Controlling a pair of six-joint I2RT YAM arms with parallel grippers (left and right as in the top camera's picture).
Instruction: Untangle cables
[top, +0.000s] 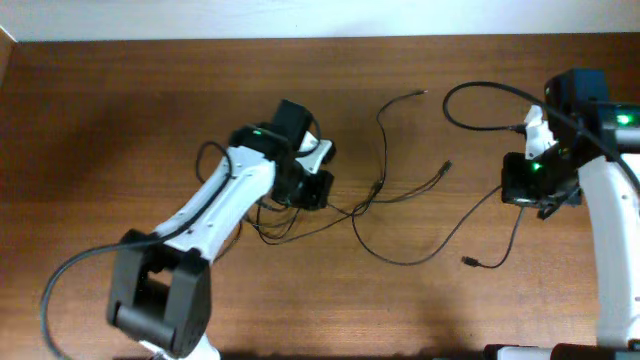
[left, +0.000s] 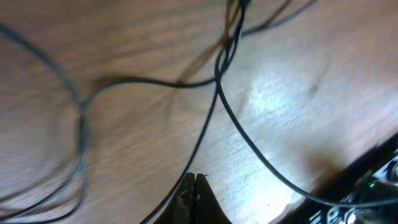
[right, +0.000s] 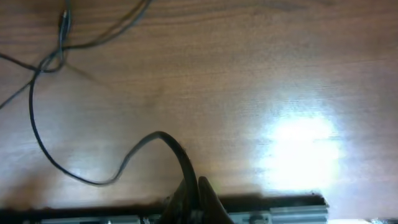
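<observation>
The cables (top: 400, 190) lie on the brown surface (top: 120, 120), starting right under the left gripper (top: 318, 188) and running away from it toward the right gripper (top: 520, 192). The job looks about half done. Away from the left gripper the cables are already pulled out into long, loose loops, and some small plug ends lie free on the wood. But a little way from the left gripper a few cables still cross over each other in one spot, and a small messy bunch sits close under that gripper. Those parts still need pulling apart. In the left wrist view the jaws of the left gripper (left: 194, 185) are together, and they seem to hold nothing. In the right wrist view the jaws of the right gripper (right: 194, 186) are together too, clamped on a cable that curves away over the wood.
</observation>
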